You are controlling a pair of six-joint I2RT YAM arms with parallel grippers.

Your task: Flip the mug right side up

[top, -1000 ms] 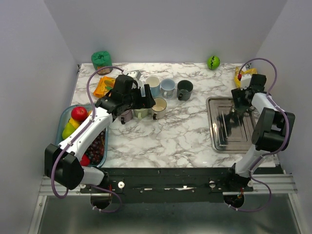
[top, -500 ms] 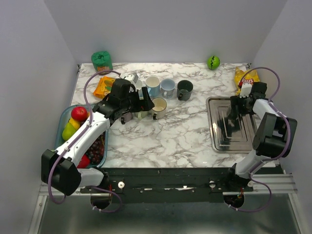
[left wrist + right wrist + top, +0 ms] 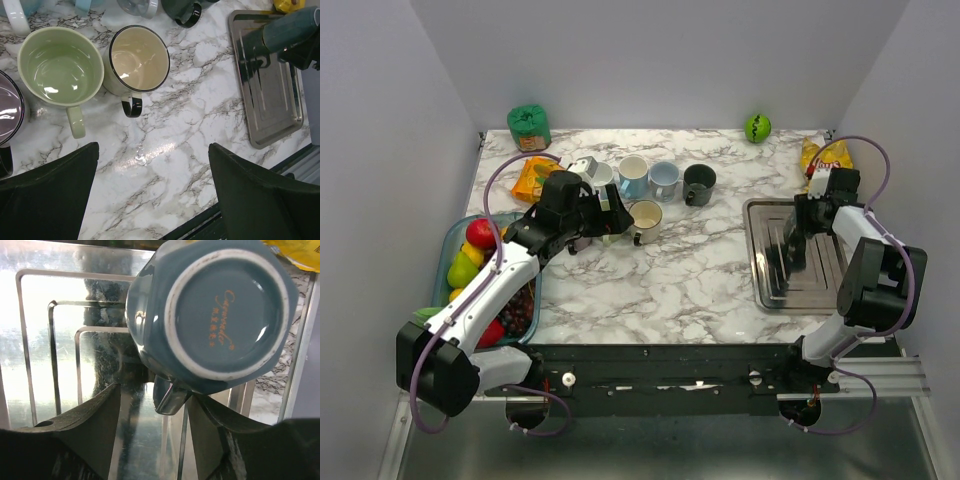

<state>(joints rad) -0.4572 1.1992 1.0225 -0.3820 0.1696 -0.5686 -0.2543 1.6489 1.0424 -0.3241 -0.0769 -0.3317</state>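
A blue mug stands upside down on the metal tray, base up, with orange lettering on it. My right gripper is open, its fingers either side of the mug's handle; the right finger is close against the mug. In the top view the right gripper is over the tray, and the mug is mostly hidden under it. The mug also shows in the left wrist view. My left gripper is open and empty above bare marble, near a green mug and a cream mug.
Upright mugs stand in a group at the back: white, light blue, dark grey. A fruit container is at the left edge. An orange packet, a green bag, a green ball and a yellow packet lie at the back.
My left arm has barely moved, and its gripper is still beside the mugs. My right gripper has moved slightly nearer and down over the tray.
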